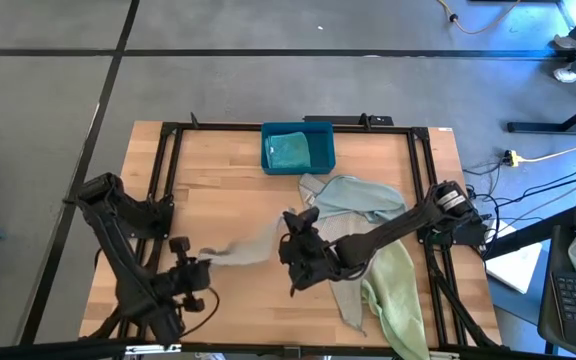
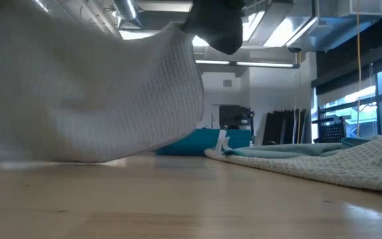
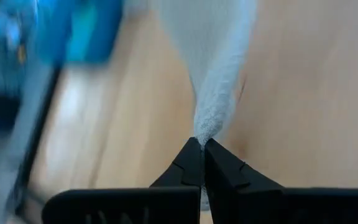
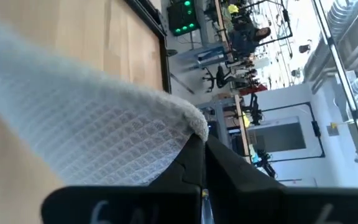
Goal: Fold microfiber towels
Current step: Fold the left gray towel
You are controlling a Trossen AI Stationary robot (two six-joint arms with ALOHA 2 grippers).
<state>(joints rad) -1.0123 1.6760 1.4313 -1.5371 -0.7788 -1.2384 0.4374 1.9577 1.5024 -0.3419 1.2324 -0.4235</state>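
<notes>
A pale grey-beige towel (image 1: 243, 248) is stretched between my two grippers over the table's near middle. My left gripper (image 1: 204, 264) is shut on its left end, and my right gripper (image 1: 290, 240) is shut on its right end. The towel fills the left of the low view (image 2: 78, 86), with my right gripper (image 2: 217, 26) above it. To the right lies a pile with a pale blue towel (image 1: 353, 195), a pale green towel (image 1: 398, 290) and another grey-beige towel (image 1: 346, 295). A teal towel (image 1: 290, 150) lies in the bin. My left gripper pinches a bunched end of the grey-beige towel (image 3: 205, 130) between its two fingertips, slanting down from the table's left. The cloth runs away from the fingers in a narrow gathered strand and widens farther off. My right gripper pinches a corner of the grey-beige towel (image 4: 194, 127) between its two fingers, coming from the table's right. The corner is lifted above the table, and the cloth slopes down from it, with its lower edge (image 2: 78, 158) clear of the tabletop.
The rigid teal-blue bin (image 1: 298, 130) stands at the table's far middle. A black frame (image 1: 168, 170) runs round the tabletop. Bare wood (image 1: 218, 200) lies between the bin and my left arm. Cables and a desk stand off the table's right.
</notes>
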